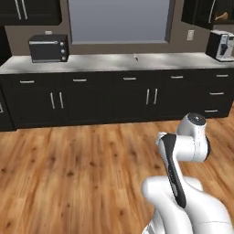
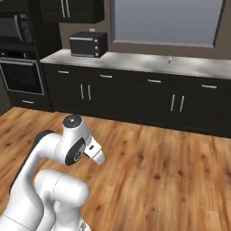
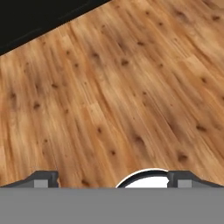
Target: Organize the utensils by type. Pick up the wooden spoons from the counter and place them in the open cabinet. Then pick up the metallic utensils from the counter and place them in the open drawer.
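Observation:
The counter (image 1: 105,63) (image 2: 144,62) runs along the far wall, a white worktop over black fronts with silver handles. A tiny thin thing (image 1: 135,57) (image 2: 169,58) stands on it, too small to identify. In the upper cabinet (image 1: 203,13) at top right, which looks open, an orange-brown shape (image 1: 221,17) shows; I cannot tell if it is a wooden spoon. The tiny thing may be a metallic utensil; I see no open drawer. My arm (image 1: 183,151) (image 2: 74,144) is folded low, well short of the counter. My gripper (image 3: 113,179) points at the wooden floor, its fingertips (image 3: 43,179) wide apart, open and holding nothing.
A black toaster oven (image 1: 49,48) (image 2: 88,44) sits on the counter's left part, and a coffee machine (image 1: 220,45) at its right end. A wall oven (image 2: 20,74) with a microwave (image 2: 16,29) above stands at far left. Bare wood floor (image 1: 68,169) lies between me and the cabinets.

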Available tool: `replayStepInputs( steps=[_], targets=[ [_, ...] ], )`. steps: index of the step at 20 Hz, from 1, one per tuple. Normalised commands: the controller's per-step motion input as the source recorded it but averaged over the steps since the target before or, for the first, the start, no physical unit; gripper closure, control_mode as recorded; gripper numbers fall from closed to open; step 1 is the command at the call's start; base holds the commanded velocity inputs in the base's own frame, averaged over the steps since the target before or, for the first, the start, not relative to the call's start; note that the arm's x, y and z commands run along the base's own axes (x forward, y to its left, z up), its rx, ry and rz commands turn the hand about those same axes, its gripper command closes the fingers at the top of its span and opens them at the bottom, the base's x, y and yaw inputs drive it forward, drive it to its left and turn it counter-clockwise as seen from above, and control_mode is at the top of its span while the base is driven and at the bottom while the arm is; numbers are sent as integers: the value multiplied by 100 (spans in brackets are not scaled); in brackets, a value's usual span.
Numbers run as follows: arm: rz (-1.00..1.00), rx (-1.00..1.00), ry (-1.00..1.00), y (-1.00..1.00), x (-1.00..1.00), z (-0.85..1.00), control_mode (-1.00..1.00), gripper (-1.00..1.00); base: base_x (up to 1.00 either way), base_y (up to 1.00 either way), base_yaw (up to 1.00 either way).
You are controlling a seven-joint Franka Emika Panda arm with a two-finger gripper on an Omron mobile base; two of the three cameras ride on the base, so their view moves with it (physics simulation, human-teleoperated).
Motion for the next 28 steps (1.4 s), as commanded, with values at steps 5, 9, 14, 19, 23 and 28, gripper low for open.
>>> replayStepInputs(
  steps=[5,9,14,19,23,28],
  targets=[
    [0,0,0,0,0,0,100,-100,100,-44,21],
    [0,0,0,0,0,0,100,-100,100,-49,16],
    [0,0,0,0,0,0,100,-100,100,-53,16],
    [0,0,0,0,0,0,100,-100,99,-58,16],
    [0,0,0,0,0,0,100,-100,94,-66,14],
    [0,0,0,0,0,0,100,-100,76,-64,11]
  ],
)
